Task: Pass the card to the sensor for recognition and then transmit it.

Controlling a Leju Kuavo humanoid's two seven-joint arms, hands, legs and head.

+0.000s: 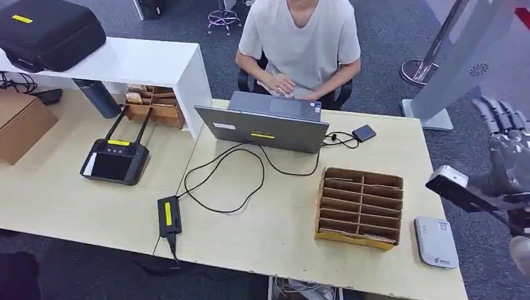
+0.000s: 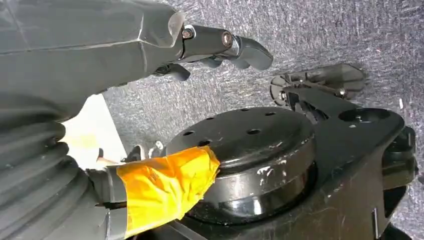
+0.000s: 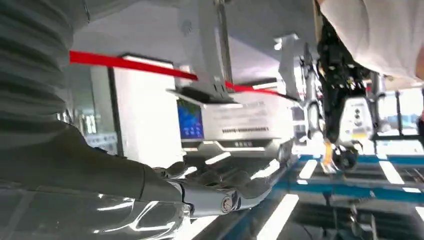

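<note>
Landmark for this report: the cardboard divider box (image 1: 360, 206) standing on the pale desk (image 1: 262, 225).

Right hand (image 1: 507, 147): raised off the desk, well beyond the box on the robot's right, over the grey carpet. Fingers extended and apart; nothing seen held in them. The right wrist view agrees: fingers (image 3: 225, 192) stretched out with no object between them.

Left hand (image 2: 220, 47): seen from its wrist camera above grey carpet, fingers extended, nothing in them.

Sensor: a small grey-white reader (image 1: 435, 242) lies flat on the desk, just beside the box on the right hand's side, near the desk's front edge.

Card: cards lie in the box's frontmost slots; which one is the task's cannot be told. None is in either hand.

Other items: a grey laptop (image 1: 265, 125) stands behind the box, lid up, with a seated person (image 1: 300, 44) at its far side. A black power brick (image 1: 169, 215) and its looping cable lie on the desk well to the left of the box. A black controller with two antennas (image 1: 115, 159) sits farther left.
</note>
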